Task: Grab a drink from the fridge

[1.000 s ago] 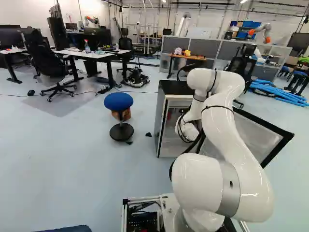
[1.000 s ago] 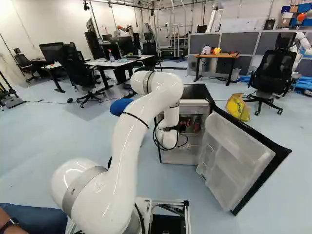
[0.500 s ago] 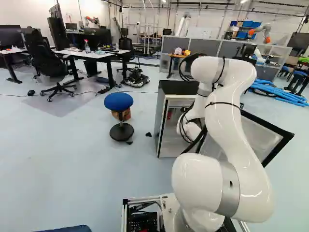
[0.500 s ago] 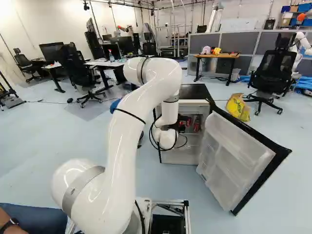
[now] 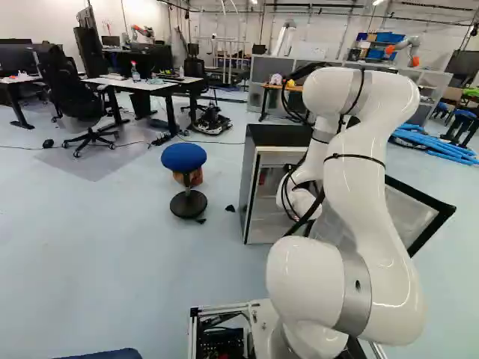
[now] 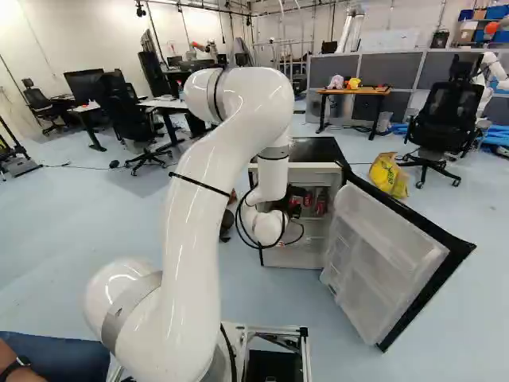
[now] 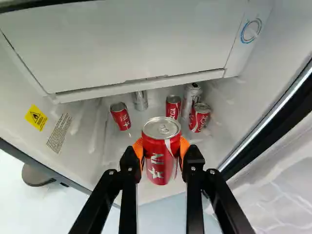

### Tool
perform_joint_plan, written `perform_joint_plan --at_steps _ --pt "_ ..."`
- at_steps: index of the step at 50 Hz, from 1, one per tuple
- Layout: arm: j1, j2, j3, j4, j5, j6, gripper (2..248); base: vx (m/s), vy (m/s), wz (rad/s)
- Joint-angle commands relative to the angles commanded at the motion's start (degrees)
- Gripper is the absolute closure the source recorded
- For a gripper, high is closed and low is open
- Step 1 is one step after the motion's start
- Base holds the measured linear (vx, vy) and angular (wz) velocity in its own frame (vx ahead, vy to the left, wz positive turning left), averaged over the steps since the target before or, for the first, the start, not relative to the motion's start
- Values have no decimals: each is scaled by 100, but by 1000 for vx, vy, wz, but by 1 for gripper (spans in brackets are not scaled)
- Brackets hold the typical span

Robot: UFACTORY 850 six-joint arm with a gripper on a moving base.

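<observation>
In the right base view my gripper (image 6: 296,193) is partly hidden at the opening of the fridge (image 6: 315,149), whose door (image 6: 390,255) stands wide open. The wrist view shows the gripper (image 7: 161,152) shut on a red drink can (image 7: 161,168), an orange pad against each side. This can is upright, its silver lid visible. Beyond it inside the fridge stand a red can (image 7: 120,116), a silver can (image 7: 140,100), another red can (image 7: 173,107), a red can with a silver top (image 7: 199,117) and a pale can (image 7: 191,97).
The freezer compartment (image 7: 141,44) spans the fridge above the cans. A blue stool (image 5: 184,157) is left of the fridge. A yellow bag (image 6: 389,175) and a black chair (image 6: 448,119) stand behind the door. Another robot (image 6: 495,76) is farther back.
My arm's elbow has risen, and the wrist has drawn back slightly toward the base, shifting left in the right base view. The base, fridge and door have stayed put.
</observation>
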Motion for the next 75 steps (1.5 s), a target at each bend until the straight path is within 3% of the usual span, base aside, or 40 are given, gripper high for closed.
perform_joint_plan --at_steps 22,75 --pt "-20 494 342 0 0 0 156 0 0 0" --pt "-88 2234 1852 0 0 0 156 0 0 0"
